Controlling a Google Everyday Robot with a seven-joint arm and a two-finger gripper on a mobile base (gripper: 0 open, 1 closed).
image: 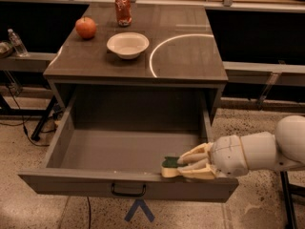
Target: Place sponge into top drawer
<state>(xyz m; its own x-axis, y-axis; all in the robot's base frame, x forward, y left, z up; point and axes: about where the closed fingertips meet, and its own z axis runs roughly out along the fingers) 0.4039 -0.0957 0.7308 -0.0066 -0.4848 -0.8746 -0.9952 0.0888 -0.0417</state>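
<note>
The top drawer (124, 149) of the grey-brown cabinet is pulled wide open, with its black pull handle (128, 190) on the front panel. My gripper (177, 167) reaches in from the right over the drawer's front right corner. Its pale fingers are shut on the sponge (169, 163), whose dark green top shows between them. The sponge sits just above the drawer's front edge, inside the right end.
On the cabinet top stand a white bowl (127, 44), a red apple (86, 27) and a red can (123, 10). A white arc (159, 49) is marked on the top. A water bottle (17, 42) stands on the left shelf. A blue arrow (139, 210) marks the floor.
</note>
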